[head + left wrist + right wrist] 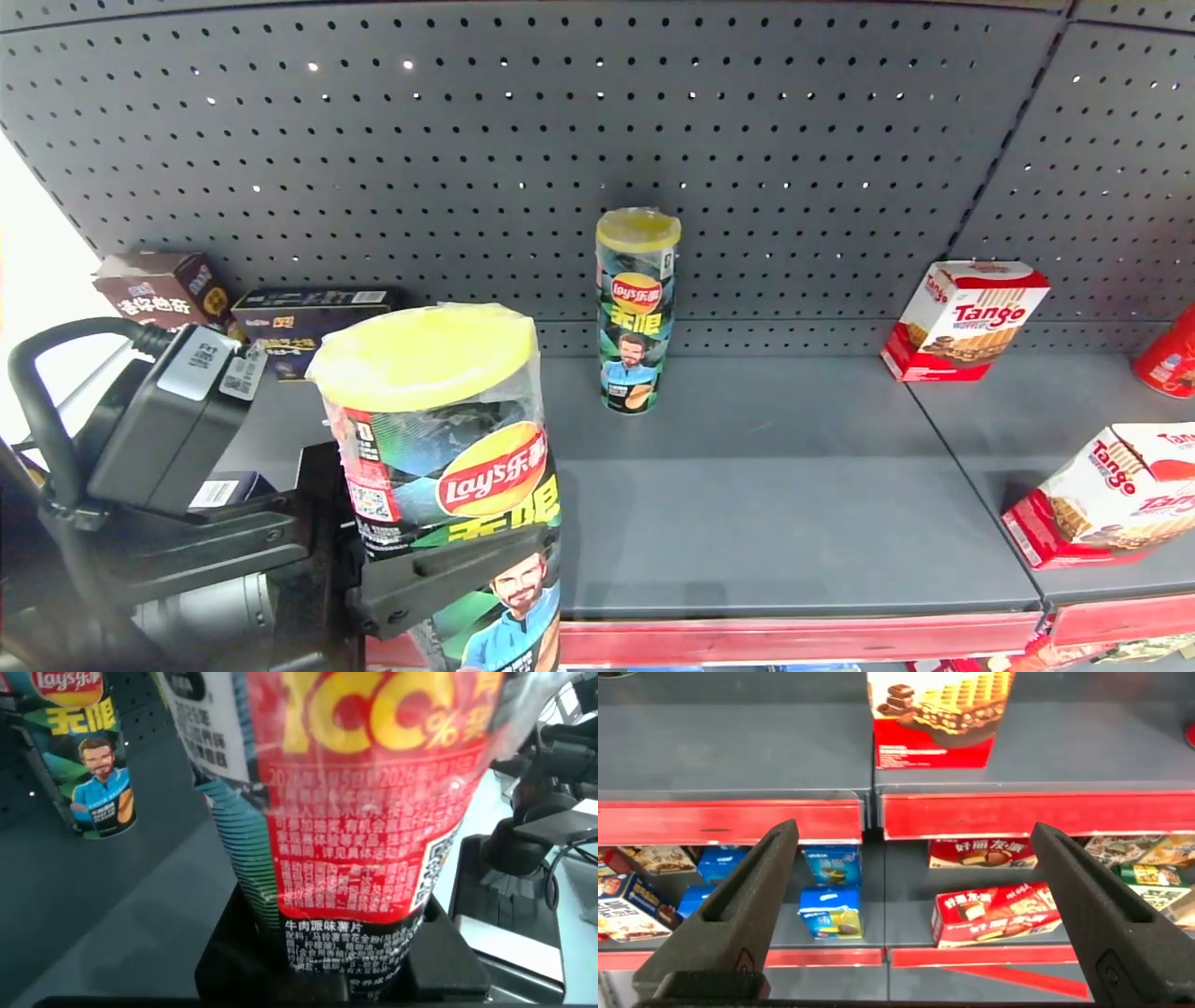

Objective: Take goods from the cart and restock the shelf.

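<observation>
A tall chips can (448,448) with a yellow lid stands upright in my left gripper (392,560), which is shut on its lower half, at the front left of the grey shelf (766,485). Up close in the left wrist view, the held can (355,812) shows its red label. A second, matching chips can (638,308) stands at the back middle of the shelf, also seen as the far can (93,775). My right gripper (915,915) is open with nothing between its fingers, facing the shelf's red front edge (1027,812) below a wafer box (938,719).
Two dark boxes (233,308) sit at the shelf's back left. A red-and-white wafer box (966,317) stands at the back right, another (1102,504) stands at the front right, and a red can (1167,359) is at the far right. Lower shelves (990,915) hold snack boxes.
</observation>
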